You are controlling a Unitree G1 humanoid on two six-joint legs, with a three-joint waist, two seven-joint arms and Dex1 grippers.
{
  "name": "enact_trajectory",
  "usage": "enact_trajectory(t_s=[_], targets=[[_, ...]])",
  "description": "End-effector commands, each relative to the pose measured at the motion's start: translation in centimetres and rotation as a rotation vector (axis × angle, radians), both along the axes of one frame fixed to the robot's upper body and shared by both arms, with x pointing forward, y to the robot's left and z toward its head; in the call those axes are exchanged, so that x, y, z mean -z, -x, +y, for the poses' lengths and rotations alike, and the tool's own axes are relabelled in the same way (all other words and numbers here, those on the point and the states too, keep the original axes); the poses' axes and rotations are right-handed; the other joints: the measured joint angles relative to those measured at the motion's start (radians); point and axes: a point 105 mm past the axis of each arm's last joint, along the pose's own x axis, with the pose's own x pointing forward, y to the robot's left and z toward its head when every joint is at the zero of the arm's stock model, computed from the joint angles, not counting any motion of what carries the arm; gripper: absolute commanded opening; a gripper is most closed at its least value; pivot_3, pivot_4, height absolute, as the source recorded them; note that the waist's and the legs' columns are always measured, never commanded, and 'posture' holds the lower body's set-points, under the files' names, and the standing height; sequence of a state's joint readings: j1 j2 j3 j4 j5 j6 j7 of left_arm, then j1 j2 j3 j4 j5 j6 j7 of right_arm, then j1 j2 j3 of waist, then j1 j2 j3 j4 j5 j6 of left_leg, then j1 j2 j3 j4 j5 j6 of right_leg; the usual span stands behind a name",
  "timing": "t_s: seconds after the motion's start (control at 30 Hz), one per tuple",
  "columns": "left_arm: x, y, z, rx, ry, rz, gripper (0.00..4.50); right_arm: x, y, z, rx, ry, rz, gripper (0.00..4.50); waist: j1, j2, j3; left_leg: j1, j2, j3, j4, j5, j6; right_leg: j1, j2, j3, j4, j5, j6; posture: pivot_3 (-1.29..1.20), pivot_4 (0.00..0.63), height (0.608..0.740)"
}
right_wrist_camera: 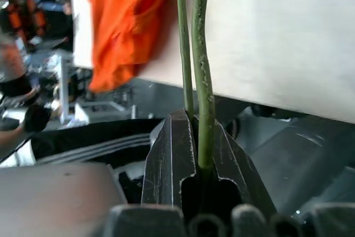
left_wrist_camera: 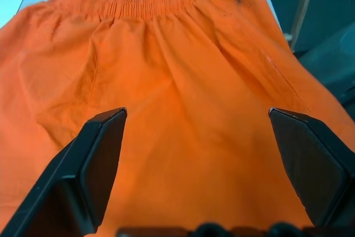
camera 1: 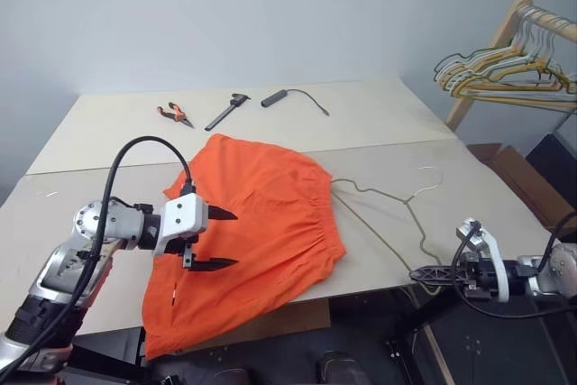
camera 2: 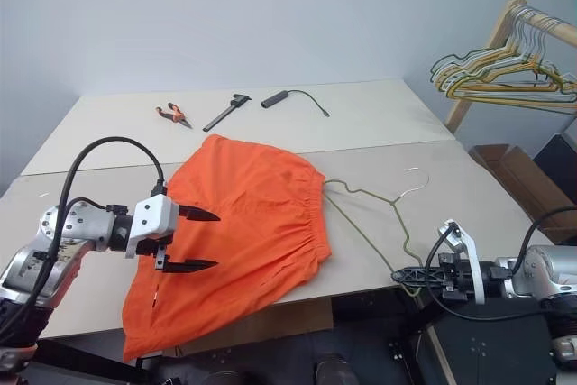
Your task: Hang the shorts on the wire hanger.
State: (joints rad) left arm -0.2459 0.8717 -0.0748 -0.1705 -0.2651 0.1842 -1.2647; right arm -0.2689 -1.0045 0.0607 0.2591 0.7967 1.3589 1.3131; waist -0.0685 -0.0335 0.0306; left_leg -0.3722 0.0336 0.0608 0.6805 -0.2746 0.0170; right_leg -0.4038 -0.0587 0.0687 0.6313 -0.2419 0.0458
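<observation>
- Shorts [camera 1: 257, 223]: lie flat on the table [camera 1: 108, 187], waistband toward the robot's right. The leg end droops over the near table edge.
- Hanger [camera 1: 397, 214]: lies on the table just right of the shorts. Its hook points to the far right; its near corner overhangs the near edge. One shoulder reaches the waistband, and whether any wire has passed under the cloth cannot be told.
- Right gripper [camera 2: 403, 273]: clenched on the hanger. The right wrist view shows two strands of green-grey wire pinched between the closed fingers at the near corner, off the table edge.
- Left gripper [camera 1: 215, 239]: released, fingers spread wide. It hovers over the middle of the shorts, pointing toward the waistband. The left wrist view shows orange cloth between the two fingers [left_wrist_camera: 97, 159] with no cloth caught.
- Step in hand (judgement): the hanger is secured; the shorts are not yet gripped. The task is at an early stage, with the garment not on the wire.
- Next move (judgement): lower the left gripper and pinch one layer of cloth near the waistband or a leg opening, so that the right arm can feed the hanger's bar through or under it.
- Caution (judgement): the cloth is floppy and partly overhanging; a pull toward the near edge could drag it off the table.
- Other items: pliers [camera 1: 174, 114], a dark tool [camera 1: 227, 111] and a cabled device [camera 1: 275, 96] lie at the far side, well apart. A rack of hangers [camera 1: 505, 69] stands at the far right.
</observation>
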Motion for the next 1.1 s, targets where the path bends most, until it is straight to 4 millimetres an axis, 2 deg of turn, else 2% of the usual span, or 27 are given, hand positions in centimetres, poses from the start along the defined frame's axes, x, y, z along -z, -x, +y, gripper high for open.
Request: enact_trajectory(t_s=[0.03,0.23,0.37,0.7,0.9,1.1], targets=[[-0.6,-0.4,-0.4,0.012,-0.01,-0.047,4.45,-0.5,-1.0,0.7,-0.035,-0.009,-0.038,0.0,-0.001,0.0,0.0,0.0,0.0,0.0,0.0,0.0,0.0,0.0,0.0,0.0,0.0,0.0,0.0,-0.06,0.0,0.74],[-0.5,-0.5,-0.7,0.009,-0.005,-0.052,4.45,0.7,-3.9,1.0,-0.007,0.016,-0.045,0.0,-0.002,0.0,0.0,0.001,0.0,0.001,0.001,0.0,0.0,0.0,0.001,0.001,0.0,0.001,0.0,-0.06,0.0,0.74],[-0.3,-0.7,-0.6,0.0,-0.025,-0.066,4.45,0.5,-5.5,1.7,-0.004,-0.02,-0.056,0.0,0.001,0.0,0.0,0.0,0.0,0.0,0.001,0.0,0.0,0.0,0.0,0.0,0.0,0.001,0.0,-0.05,0.0,0.74],[-0.6,-0.9,-0.4,-0.014,-0.023,-0.081,4.45,0.4,-7.0,3.3,-0.108,-0.041,-0.066,0.0,0.0,0.0,0.0,-0.001,-0.001,0.0,0.001,0.0,0.0,0.0,0.0,0.0,0.001,0.001,0.0,-0.02,0.0,0.74],[-0.5,-1.0,-0.8,-0.01,-0.014,-0.085,4.45,0.7,-8.6,3.9,-0.119,0.009,-0.095,0.0,-0.001,0.001,0.0,0.0,-0.001,0.0,0.002,0.0,0.0,0.0,0.0,0.0,0.002,0.001,0.0,-0.02,0.0,0.74],[-0.3,-1.2,-0.6,-0.02,-0.013,-0.085,4.45,0.3,-10.7,4.0,-0.043,0.044,-0.165,0.0,-0.001,0.001,0.0,0.0,-0.001,0.0,0.002,0.0,0.0,-0.001,0.0,0.0,0.002,0.001,0.0,-0.02,0.0,0.74]])
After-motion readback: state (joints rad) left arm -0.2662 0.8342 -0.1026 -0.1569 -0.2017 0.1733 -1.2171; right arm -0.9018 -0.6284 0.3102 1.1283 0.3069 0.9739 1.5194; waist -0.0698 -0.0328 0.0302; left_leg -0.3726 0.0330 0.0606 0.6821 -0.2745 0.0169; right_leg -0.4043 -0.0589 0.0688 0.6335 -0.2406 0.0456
